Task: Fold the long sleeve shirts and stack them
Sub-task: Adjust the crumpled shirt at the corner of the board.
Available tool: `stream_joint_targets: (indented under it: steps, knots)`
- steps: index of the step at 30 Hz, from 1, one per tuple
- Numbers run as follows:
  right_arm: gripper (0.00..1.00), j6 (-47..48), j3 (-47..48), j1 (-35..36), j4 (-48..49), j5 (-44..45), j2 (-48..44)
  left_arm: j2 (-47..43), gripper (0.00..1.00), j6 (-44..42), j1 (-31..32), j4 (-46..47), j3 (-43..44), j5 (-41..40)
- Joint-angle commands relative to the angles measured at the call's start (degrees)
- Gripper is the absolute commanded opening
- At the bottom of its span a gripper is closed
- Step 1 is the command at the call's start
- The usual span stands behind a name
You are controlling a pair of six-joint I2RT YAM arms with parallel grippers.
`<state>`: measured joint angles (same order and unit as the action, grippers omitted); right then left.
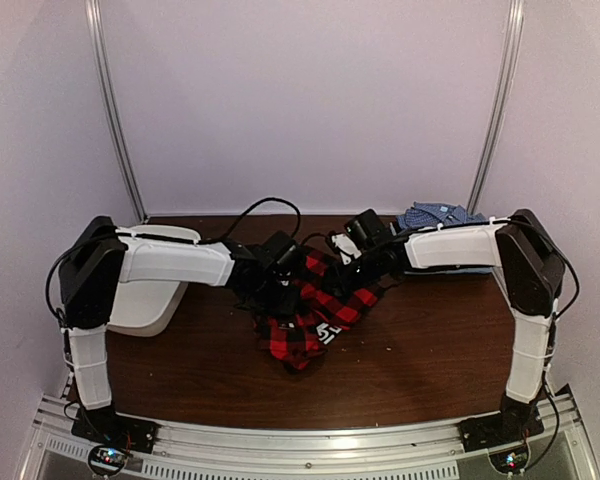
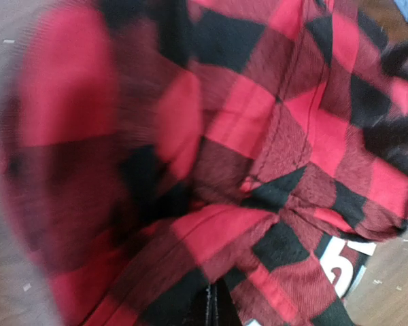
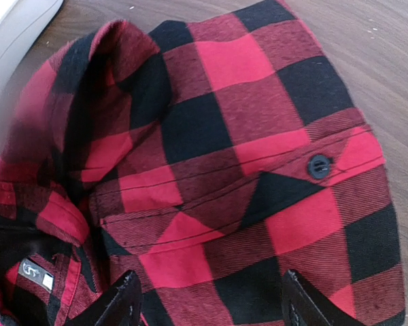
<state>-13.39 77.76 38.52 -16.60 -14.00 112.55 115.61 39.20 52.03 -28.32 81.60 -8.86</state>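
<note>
Red-and-black plaid shirt [image 1: 315, 315], crumpled, between two grippers on a brown table [image 1: 420, 350].

White tub [image 1: 145, 300]: out beyond the left gripper [image 1: 277, 290] on its outer side, partly hidden by that arm. Plaid shirt: a loose heap directly under both grippers, with its long axis running roughly from the far side toward the arm bases. Collar and hem cannot be told apart, so its heading is unclear. Blue check shirt [image 1: 438, 214]: behind the right gripper [image 1: 355, 275], mostly covered by the right arm. Left gripper: closed, with plaid cloth bunched at its tips; its wrist view is blurred and filled by fabric. Right gripper: fingers [image 3: 126, 299] spread wide above flat cloth, gripping nothing. Button [image 3: 319, 166]: dark, on a stitched flap ahead of the right fingers. Label [image 3: 37, 272]: small, print unreadable.
</note>
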Motion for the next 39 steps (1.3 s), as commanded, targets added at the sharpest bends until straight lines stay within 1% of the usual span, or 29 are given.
stream_joint_targets:
  steps: [1,6,10,17,22,24,25,26,29,30,32,35,37,39]
  knots:
    - [0.71,0.73,1.84,1.75,0.25,0.96,1.31,-8.35,0.00,4.26,-2.11,3.53,-5.03,-3.06]
    - [0.72,1.12,2.82,3.28,0.07,1.83,2.73,-13.15,0.00,7.77,-5.27,8.74,-13.51,0.67]
    - [0.72,1.75,4.60,4.93,-1.06,3.59,4.57,-16.27,0.00,9.37,-6.83,11.87,-18.45,1.99]
    - [0.71,1.38,6.27,5.98,-2.41,7.47,6.99,-17.34,0.00,8.70,-7.46,14.39,-20.48,5.25]
    - [0.69,1.73,6.97,6.44,-3.42,7.98,8.25,-16.80,0.00,8.75,-7.46,15.01,-20.86,6.57]
    - [0.66,1.96,7.10,6.75,-3.72,8.36,8.95,-17.01,0.01,8.26,-7.47,15.83,-20.91,7.34]
    - [0.62,1.96,7.24,6.88,-3.96,8.34,9.46,-16.96,0.04,8.07,-7.47,15.91,-20.69,7.61]
    - [0.56,1.94,7.50,6.91,-4.38,8.21,9.91,-16.87,0.07,7.75,-7.47,15.87,-20.39,7.88]
    - [0.32,1.42,8.14,6.81,-5.63,8.24,9.91,-16.66,0.16,7.06,-7.40,15.88,-19.78,8.84]
    - [0.26,1.23,8.26,6.74,-5.90,8.36,9.42,-16.65,0.21,6.91,-7.45,15.87,-19.80,8.86]
    - [0.15,0.45,8.42,6.49,-6.24,8.38,7.82,-16.71,0.33,6.69,-7.38,15.62,-20.01,10.23]
    - [0.05,-0.83,8.52,5.52,-5.97,6.08,5.04,-17.51,0.50,6.09,-7.25,15.54,-20.79,11.53]
    - [0.04,-1.74,8.64,4.98,-5.94,4.86,3.48,-18.01,0.60,5.38,-7.00,15.26,-21.16,12.33]
    - [0.03,-2.61,8.75,4.39,-5.77,3.16,2.32,-18.16,0.67,4.55,-6.46,14.93,-21.24,13.20]
